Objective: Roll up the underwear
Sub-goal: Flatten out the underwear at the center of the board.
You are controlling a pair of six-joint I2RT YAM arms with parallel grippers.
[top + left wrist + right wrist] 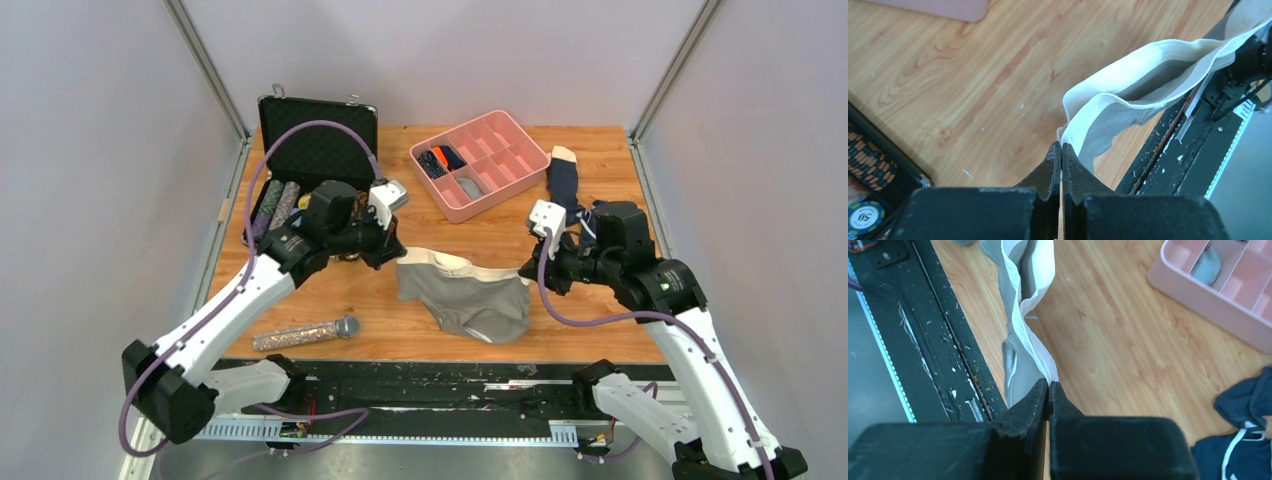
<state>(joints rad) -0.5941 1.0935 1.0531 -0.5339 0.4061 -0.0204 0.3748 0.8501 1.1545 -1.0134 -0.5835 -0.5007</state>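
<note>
As left gripper (1061, 148) and right gripper (1048, 386) clamp it, one underwear (470, 296) drapes.

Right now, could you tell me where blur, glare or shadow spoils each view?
Top view: even, soft light, everything sharp, only faint shadows around the underwear. Left wrist view: the table is crisp, the left gripper is dark and soft, and the waistband is nearly washed out. Right wrist view: the right gripper is dark and blurred, the pink tray slightly soft.
</note>
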